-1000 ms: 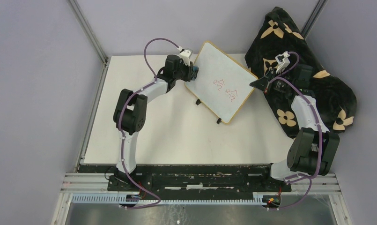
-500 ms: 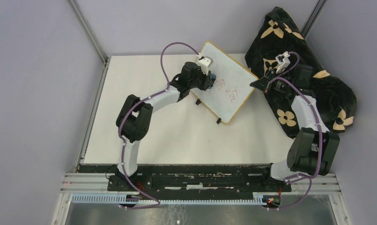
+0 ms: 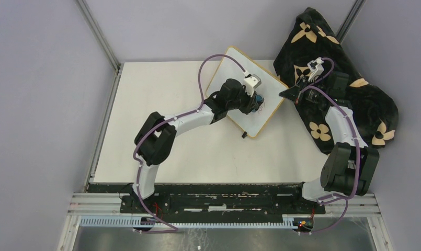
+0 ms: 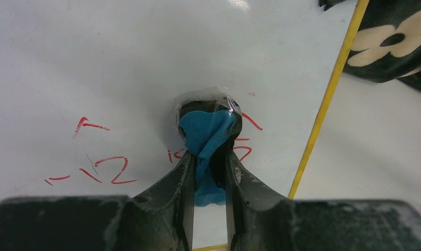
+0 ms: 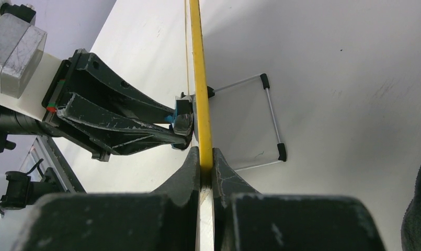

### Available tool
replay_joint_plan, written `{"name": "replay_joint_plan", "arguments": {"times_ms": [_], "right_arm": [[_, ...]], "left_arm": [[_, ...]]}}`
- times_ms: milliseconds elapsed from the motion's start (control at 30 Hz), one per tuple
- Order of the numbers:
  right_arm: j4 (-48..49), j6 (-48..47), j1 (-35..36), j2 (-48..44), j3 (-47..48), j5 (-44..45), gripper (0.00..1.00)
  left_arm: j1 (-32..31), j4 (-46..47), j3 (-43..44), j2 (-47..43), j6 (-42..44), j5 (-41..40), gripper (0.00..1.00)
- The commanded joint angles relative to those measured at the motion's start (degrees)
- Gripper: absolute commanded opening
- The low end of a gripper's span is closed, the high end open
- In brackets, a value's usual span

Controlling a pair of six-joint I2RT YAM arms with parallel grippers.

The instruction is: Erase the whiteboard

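The rectangular white whiteboard (image 3: pixel 233 67), with a thin light-wood frame and rounded corners, sits at the far centre of the flat white tabletop (image 3: pixel 171 136), turned diagonally to the table edges. Its right corner is just beside the black fabric blanket with beige flower motifs (image 3: pixel 354 63). In the wrist views the frame edge reads yellow. The writing surface is glossy. It carries red handwritten marks (image 4: pixel 111 170), thin angular strokes in two groups, one left of the tool and one directly around it. A small black foot (image 3: pixel 243 135) shows at the near edge. On the back face, a thin metal wire bracket with black end caps (image 5: pixel 260 120) stands out from the board.

The left gripper (image 4: pixel 208 151) is clenched on a small blue eraser (image 4: pixel 205 138). The tip of the eraser meets the board face among the right-hand group of marks, near the frame.

The right gripper (image 5: pixel 206 157) is clamped on the board's right edge, with the frame pinched between both fingers.
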Motion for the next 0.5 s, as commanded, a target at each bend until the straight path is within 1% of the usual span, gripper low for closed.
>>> {"name": "replay_joint_plan", "arguments": {"times_ms": [0, 167, 267, 367, 467], "right_arm": [[-4.53, -4.78, 2.13, 1.20, -0.15, -1.29, 0.01], [-4.47, -4.79, 2.07, 1.65, 0.08, -1.55, 0.01], [-4.35, -4.80, 2.11, 1.70, 0.16, -1.52, 0.01], [-4.40, -4.80, 2.17, 1.69, 0.17, -1.50, 0.01], [-4.46, -4.78, 2.22, 1.68, 0.19, -1.54, 0.01]], "left_arm": [[3.00, -1.00, 3.42, 1.36, 3.02, 0.41, 0.03], [10.07, -2.52, 7.04, 3.28, 4.72, -0.22, 0.03], [13.15, -4.04, 10.01, 4.98, 5.55, -0.02, 0.03], [14.81, -5.21, 12.46, 6.12, 6.47, 0.11, 0.03], [15.12, -5.44, 13.09, 6.46, 7.02, -0.14, 0.03]]}}
